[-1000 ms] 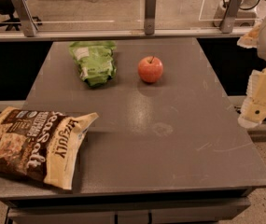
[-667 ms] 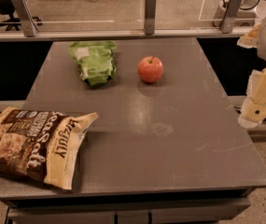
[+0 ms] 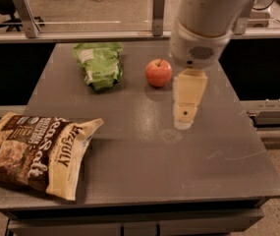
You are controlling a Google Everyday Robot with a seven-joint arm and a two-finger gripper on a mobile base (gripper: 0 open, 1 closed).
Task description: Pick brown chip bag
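The brown chip bag (image 3: 34, 152) lies flat at the table's front left corner, dark brown and tan with white "Sea Salt" lettering; its left end hangs past the table's edge. My gripper (image 3: 184, 116) hangs over the middle right of the table, just right of and nearer than the apple (image 3: 158, 73), far to the right of the brown bag. Only one pale finger face shows from this side.
A smaller green bag (image 3: 99, 64) lies at the back left of the grey table (image 3: 179, 171). The red apple stands at the back centre. A rail with metal posts (image 3: 158, 6) runs behind the table.
The arm has swung in from the right edge of the view to over the table beside the apple. The bags and apple have not moved.
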